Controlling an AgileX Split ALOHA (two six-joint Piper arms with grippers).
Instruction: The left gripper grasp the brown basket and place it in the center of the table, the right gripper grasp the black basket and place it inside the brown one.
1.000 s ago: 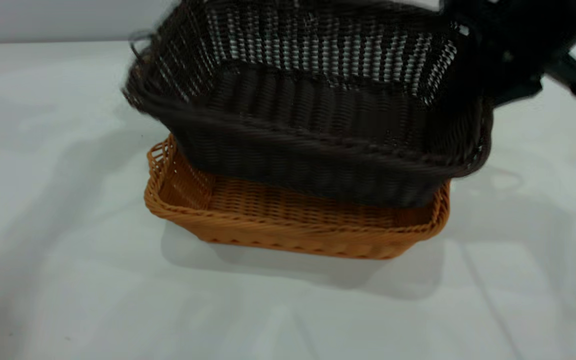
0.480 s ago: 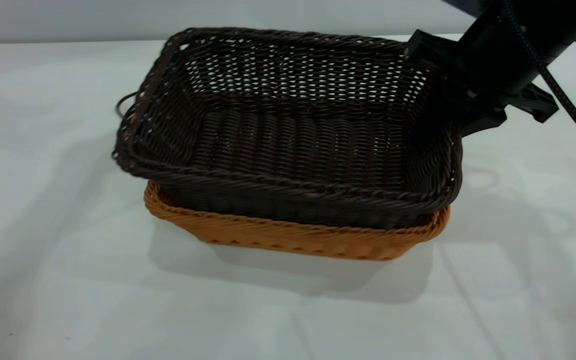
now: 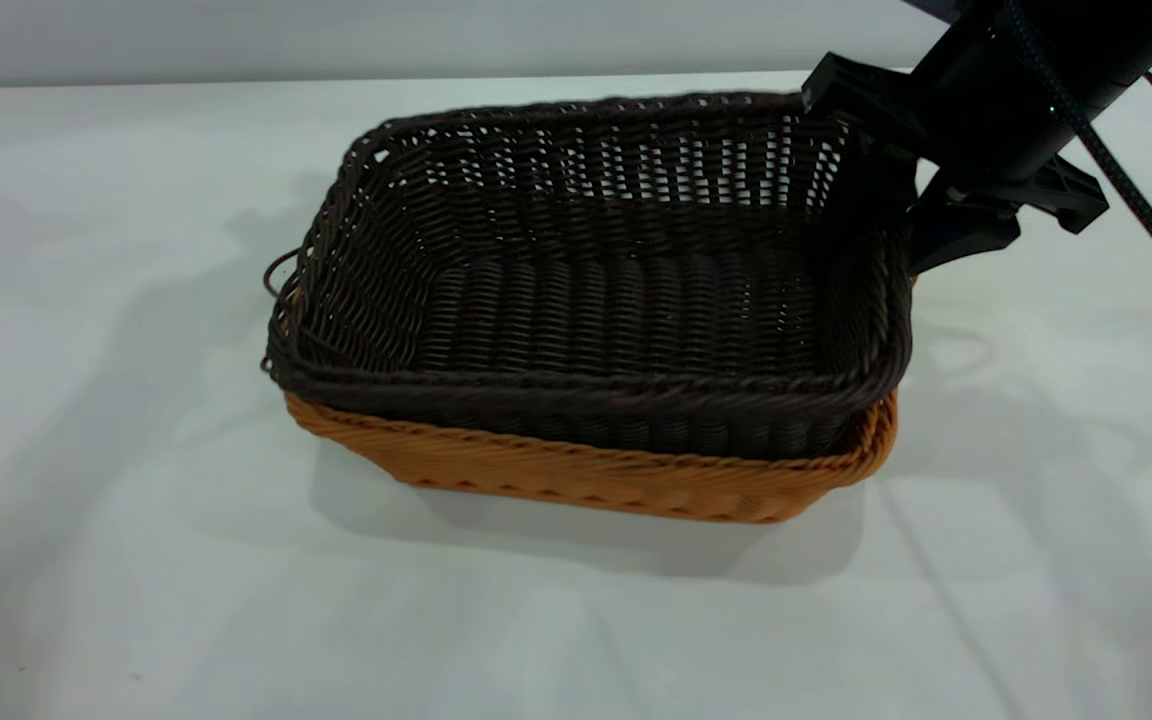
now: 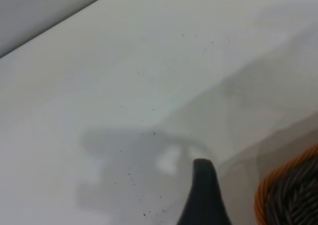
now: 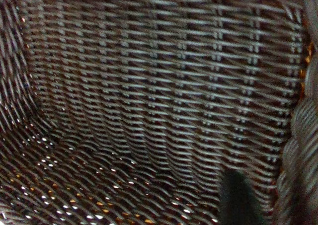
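Now we see the black basket (image 3: 596, 290) nested inside the brown basket (image 3: 586, 470) mid-frame on the desk (image 3: 116, 560); our right claw (image 3: 901, 225) grips its upper-right rim, while we cannot tell whether our left claw is open or closed.

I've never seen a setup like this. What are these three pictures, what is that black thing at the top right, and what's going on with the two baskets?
This is a robot with two arms at a pale table. The wide picture comes from a camera looking down at the table. The other two come from small cameras on each arm's wrist.

The black shape at the upper right is the right arm, and its right gripper is at the black basket, one finger inside its right-hand wall and one outside. That basket sits nested inside the brown basket, whose orange-tan side shows below the dark rim.

The right wrist camera looks straight into the dark weave. The left wrist camera shows mostly bare table, one dark tip of the left gripper, and a corner of the baskets, so that arm is off to the side, holding nothing.
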